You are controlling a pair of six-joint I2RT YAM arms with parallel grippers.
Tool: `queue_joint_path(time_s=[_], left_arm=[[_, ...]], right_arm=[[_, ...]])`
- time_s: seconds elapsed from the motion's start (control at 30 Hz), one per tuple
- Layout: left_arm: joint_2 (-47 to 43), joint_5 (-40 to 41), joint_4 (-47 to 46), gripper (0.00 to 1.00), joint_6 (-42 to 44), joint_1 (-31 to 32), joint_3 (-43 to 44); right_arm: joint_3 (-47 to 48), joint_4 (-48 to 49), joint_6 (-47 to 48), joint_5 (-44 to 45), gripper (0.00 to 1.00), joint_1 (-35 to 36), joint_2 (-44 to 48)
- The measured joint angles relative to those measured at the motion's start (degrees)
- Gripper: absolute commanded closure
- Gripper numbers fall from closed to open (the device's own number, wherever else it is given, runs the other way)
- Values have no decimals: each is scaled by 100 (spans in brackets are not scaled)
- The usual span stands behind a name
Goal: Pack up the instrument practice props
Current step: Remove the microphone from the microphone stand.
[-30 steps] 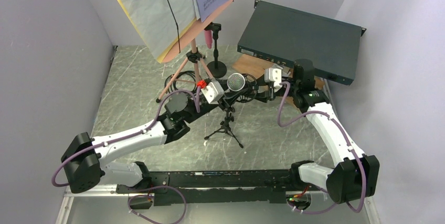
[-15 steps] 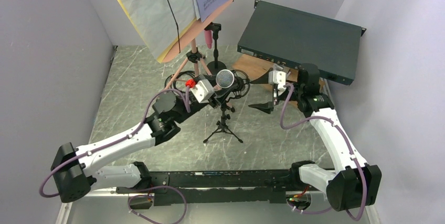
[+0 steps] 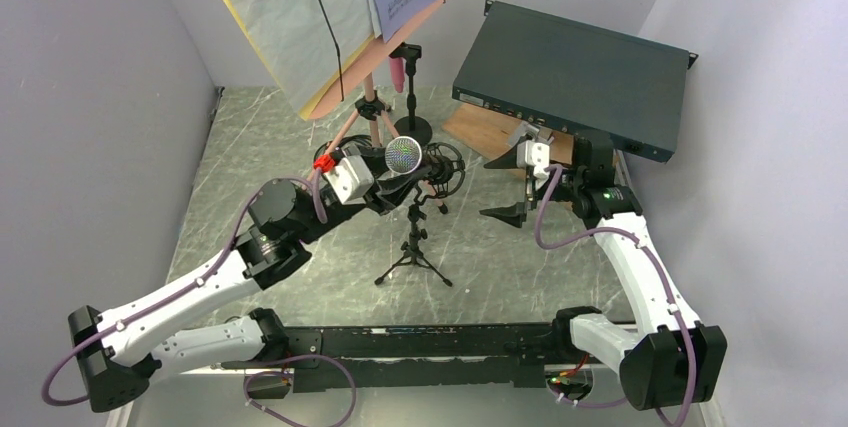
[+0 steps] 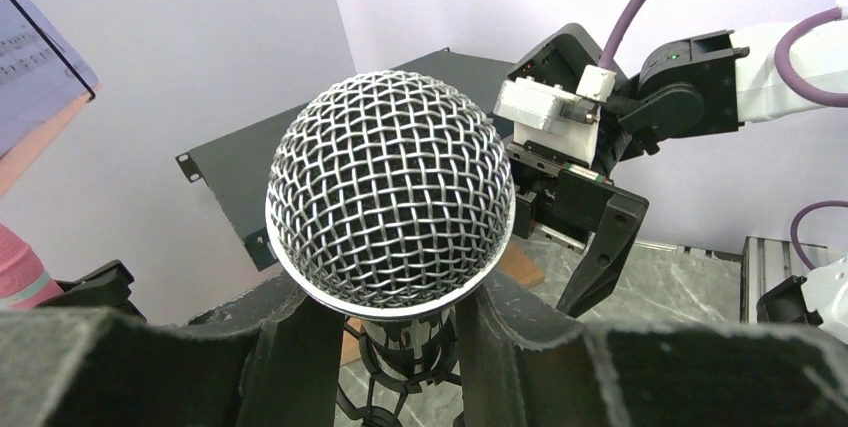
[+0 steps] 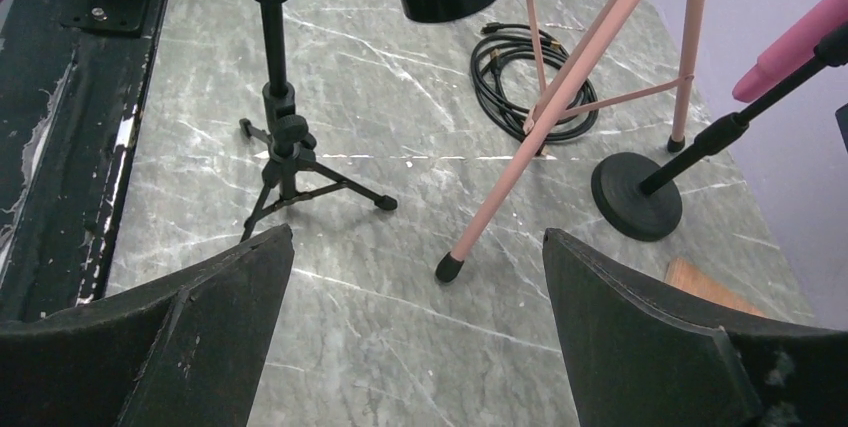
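A black microphone with a silver mesh head [image 3: 403,155] [image 4: 390,197] sits in a black holder on a small black tripod stand [image 3: 412,247] [image 5: 288,162]. My left gripper [image 3: 385,185] [image 4: 400,337] is shut on the microphone's body just under the head. To its right, my right gripper [image 3: 502,187] [image 5: 415,235] is open, empty and apart from it. Behind stands the pink music desk [image 3: 350,77] on tripod legs [image 5: 540,127], carrying white and yellow pages [image 3: 290,7]. A pink microphone [image 3: 399,72] [image 5: 795,42] rests on a round-based stand [image 3: 412,130] [image 5: 637,197].
A dark teal rack box [image 3: 570,77] lies at the back right, partly over a brown wooden board [image 3: 490,127] [image 5: 710,287]. A coiled black cable [image 3: 335,152] [image 5: 530,77] lies by the pink legs. Grey walls close in on the left, right and back.
My right gripper opened wide and stayed about where it was. My left arm swung left, taking the microphone and its tripod stand with it.
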State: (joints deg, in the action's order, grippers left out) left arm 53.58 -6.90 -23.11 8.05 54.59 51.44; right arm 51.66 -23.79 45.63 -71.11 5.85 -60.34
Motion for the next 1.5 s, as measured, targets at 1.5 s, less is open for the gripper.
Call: queue_joint_path(time_s=[1.5], left_arm=[[-1617, 2420, 6037, 100, -1241, -2, 1200]], right_arm=[[-264, -490, 494, -94, 1, -319, 44]])
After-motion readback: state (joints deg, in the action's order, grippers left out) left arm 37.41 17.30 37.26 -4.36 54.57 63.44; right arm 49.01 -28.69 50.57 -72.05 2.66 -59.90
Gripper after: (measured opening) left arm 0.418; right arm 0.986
